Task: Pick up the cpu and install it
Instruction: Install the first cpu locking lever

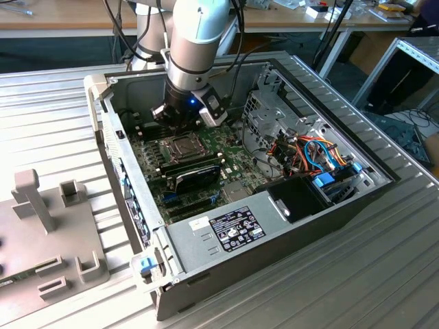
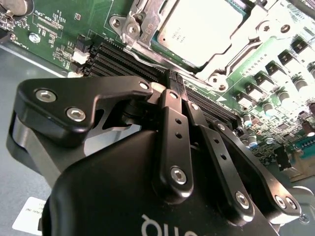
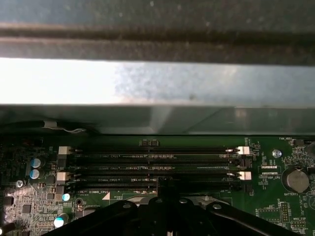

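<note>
My pincer has its two black fingers pressed together with nothing between them; in the second wrist view the fingertips meet in one narrow point just over the black memory slots of the motherboard. In the first wrist view the same closed tip hangs over the rows of memory slots, with their white end latches at both ends and a round coin battery on the green board beyond them.

Just past my fingertips lies the cpu, its dull silver top flat inside the socket, ringed by the hinged metal socket frame. It is near my pincer but apart from it; I am not touching it.

In the exterior view my arm reaches down into the open computer case, my pincer hovering near the case's far wall, just behind the socket frame. A black expansion card sits on the board nearer the case's front edge, and a bundle of orange and blue cables fills the corner toward the exterior view's right. The case rests on a ribbed metal table, with a grey fixture at the table's edge on the exterior view's left.
</note>
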`<state>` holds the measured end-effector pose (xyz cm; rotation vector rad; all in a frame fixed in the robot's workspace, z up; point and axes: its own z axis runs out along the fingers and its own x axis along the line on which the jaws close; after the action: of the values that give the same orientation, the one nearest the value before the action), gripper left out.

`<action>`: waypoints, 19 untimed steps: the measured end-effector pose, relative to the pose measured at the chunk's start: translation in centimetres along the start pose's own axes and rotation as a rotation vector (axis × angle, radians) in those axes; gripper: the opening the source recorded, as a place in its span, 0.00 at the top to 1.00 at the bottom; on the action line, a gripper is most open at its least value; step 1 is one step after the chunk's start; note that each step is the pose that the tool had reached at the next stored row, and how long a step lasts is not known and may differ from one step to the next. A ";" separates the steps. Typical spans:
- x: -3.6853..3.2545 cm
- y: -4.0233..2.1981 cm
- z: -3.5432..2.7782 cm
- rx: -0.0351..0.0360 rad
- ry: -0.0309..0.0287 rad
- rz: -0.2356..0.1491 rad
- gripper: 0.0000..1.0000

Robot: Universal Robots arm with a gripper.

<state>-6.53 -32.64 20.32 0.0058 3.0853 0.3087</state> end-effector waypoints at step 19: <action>0.00 0.18 0.44 -0.0009 -0.0005 0.000 0.89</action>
<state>-6.52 -32.38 19.93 0.0055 3.0846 0.3100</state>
